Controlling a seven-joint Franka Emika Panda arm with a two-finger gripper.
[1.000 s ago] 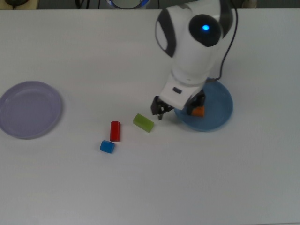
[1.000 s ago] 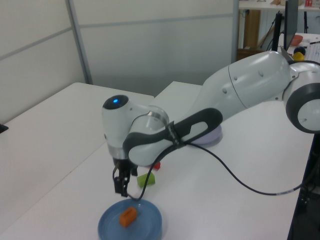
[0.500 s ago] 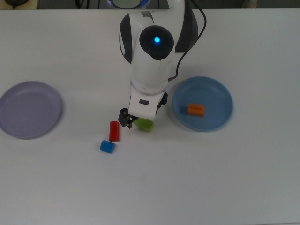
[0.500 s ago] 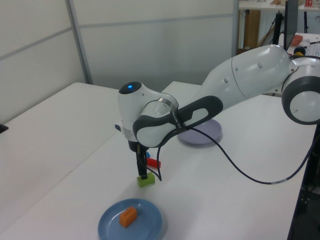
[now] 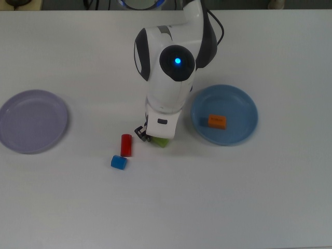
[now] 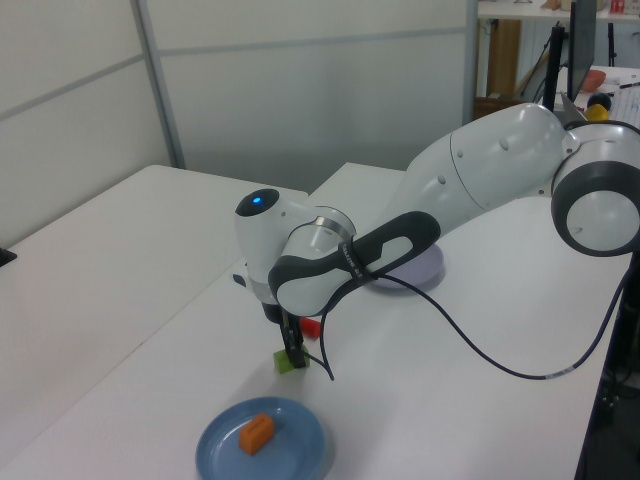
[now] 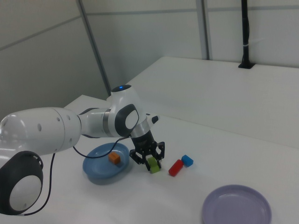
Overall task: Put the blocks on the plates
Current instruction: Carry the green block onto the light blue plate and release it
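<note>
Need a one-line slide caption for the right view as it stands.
Gripper straddles the green block; orange block sits on the blue plate; lavender plate empty.

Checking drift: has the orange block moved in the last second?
No. In the top view the orange block sits at the same spot on the blue plate; only the gripper shifted, toward the green block.

Broad white matte table [image 5: 259,197] under everything. Pale grey panelled wall [image 6: 300,80] behind, with slim vertical metal posts. Black upright pole [image 7: 245,32] at the far table edge. Cluttered desk [image 6: 600,90] in the left view's far right corner.
</note>
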